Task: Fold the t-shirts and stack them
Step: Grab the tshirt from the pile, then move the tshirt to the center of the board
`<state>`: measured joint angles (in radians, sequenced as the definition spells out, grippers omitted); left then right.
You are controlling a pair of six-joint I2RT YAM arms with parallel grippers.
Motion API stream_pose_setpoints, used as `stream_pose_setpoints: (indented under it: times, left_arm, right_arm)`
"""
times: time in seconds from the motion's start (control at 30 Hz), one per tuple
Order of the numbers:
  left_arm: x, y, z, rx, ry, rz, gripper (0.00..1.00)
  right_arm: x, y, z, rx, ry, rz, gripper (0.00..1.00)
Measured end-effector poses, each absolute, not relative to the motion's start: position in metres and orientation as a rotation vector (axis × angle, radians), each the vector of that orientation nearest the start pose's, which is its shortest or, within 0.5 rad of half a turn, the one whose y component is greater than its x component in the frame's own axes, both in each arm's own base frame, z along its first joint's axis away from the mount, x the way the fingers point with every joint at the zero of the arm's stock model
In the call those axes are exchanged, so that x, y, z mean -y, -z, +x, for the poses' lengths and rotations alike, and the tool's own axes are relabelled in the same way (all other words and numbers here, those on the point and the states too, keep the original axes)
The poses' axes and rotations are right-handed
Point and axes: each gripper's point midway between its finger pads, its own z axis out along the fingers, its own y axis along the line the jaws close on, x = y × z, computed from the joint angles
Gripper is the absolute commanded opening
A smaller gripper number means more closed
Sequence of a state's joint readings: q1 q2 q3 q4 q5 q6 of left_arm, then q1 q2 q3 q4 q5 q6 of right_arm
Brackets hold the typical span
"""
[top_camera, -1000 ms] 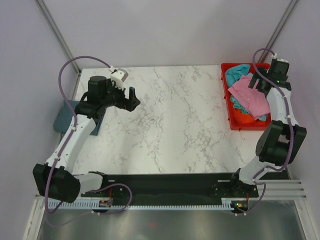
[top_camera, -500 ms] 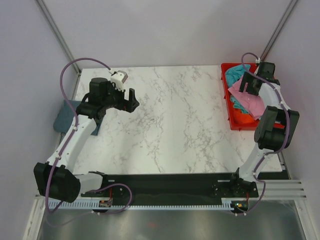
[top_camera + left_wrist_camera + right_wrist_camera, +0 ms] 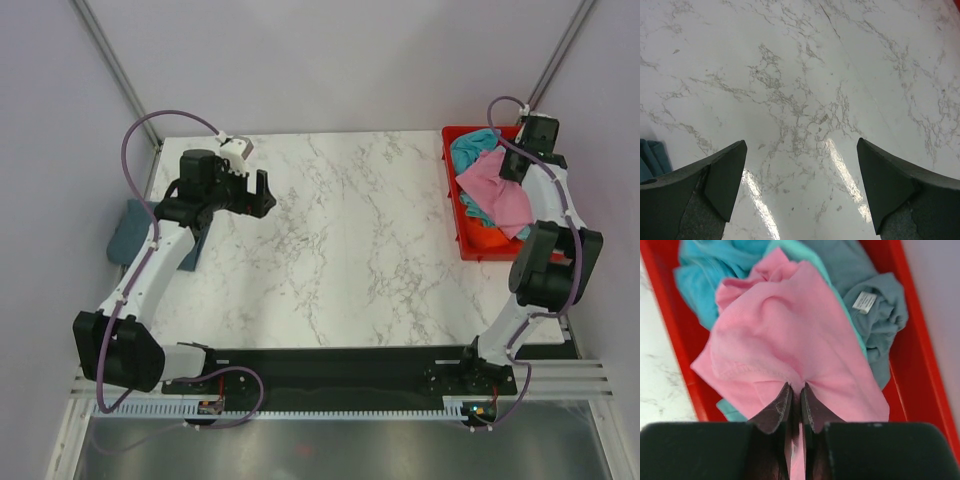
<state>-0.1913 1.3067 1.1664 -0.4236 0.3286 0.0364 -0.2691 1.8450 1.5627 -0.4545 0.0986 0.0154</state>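
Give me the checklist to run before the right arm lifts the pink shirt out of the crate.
1. Grip: ok. The right gripper is closed on a fold of the pink t-shirt.
2. Nothing lying on top of it: ok. The pink t-shirt sits on top of the pile in the red crate.
3. Free of the others: cannot tell. The turquoise t-shirt lies right under it and may drag along.
4. Depth of the pinch: cannot tell. The fingers hide how much cloth is caught.
5. Left gripper ready: ok. It is open, empty and above the table.
6. Laying spot: ok. There is bare marble below the left gripper.
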Motion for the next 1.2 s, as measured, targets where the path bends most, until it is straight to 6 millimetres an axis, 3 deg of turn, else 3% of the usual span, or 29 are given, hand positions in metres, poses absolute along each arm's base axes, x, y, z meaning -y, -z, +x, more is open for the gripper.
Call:
stream_pose_setpoints:
  times: [0.07,0.17,0.27,0.33,0.4,0.5,0.6,0.77,0.87,0.93,1.03,1.13,1.2]
  left_arm:
    - [0.126,-0.23,0.368,-2.086,0.43,0.426,0.98]
    - [0.123,-0.23,0.371,-2.086,0.412,0.416,0.97]
    - [0.116,-0.235,0.377,-2.077,0.357,0.386,0.97]
    - [0.113,-0.238,0.38,-2.069,0.334,0.373,0.97]
    - [0.109,-0.24,0.384,-2.061,0.309,0.359,0.96]
    - [0.104,-0.24,0.386,-2.06,0.277,0.34,0.97]
    - [0.101,-0.239,0.388,-2.065,0.256,0.327,0.97]
    - [0.095,-0.236,0.39,-2.074,0.218,0.305,0.97]
    - [0.092,-0.236,0.391,-2.076,0.197,0.292,0.98]
    - [0.09,-0.236,0.392,-2.077,0.185,0.286,0.98]
    - [0.089,-0.235,0.392,-2.078,0.18,0.283,0.98]
    - [0.089,-0.235,0.392,-2.08,0.181,0.284,0.99]
    - [0.09,-0.234,0.391,-2.084,0.189,0.288,0.99]
  right_arm:
    - [0.145,-0.185,0.475,-2.231,0.242,0.371,0.0]
    - [0.128,-0.243,0.468,-2.113,0.208,0.321,0.0]
    - [0.09,-0.306,0.463,-1.988,0.131,0.176,0.0]
    - [0.046,-0.35,0.458,-1.895,0.054,0.026,0.0]
    - [-0.011,-0.386,0.451,-1.808,-0.05,-0.144,0.0]
    - [-0.103,-0.423,0.434,-1.696,-0.247,-0.374,0.0]
    - [-0.167,-0.45,0.418,-1.612,-0.396,-0.526,0.0]
    - [-0.22,-0.488,0.405,-1.507,-0.53,-0.619,0.0]
    - [-0.223,-0.491,0.399,-1.5,-0.558,-0.619,0.0]
    - [-0.22,-0.481,0.396,-1.509,-0.55,-0.617,0.0]
    - [-0.212,-0.431,0.386,-1.614,-0.532,-0.625,0.0]
    - [-0.204,-0.366,0.385,-1.747,-0.494,-0.634,0.0]
    - [-0.194,-0.31,0.383,-1.87,-0.452,-0.637,0.0]
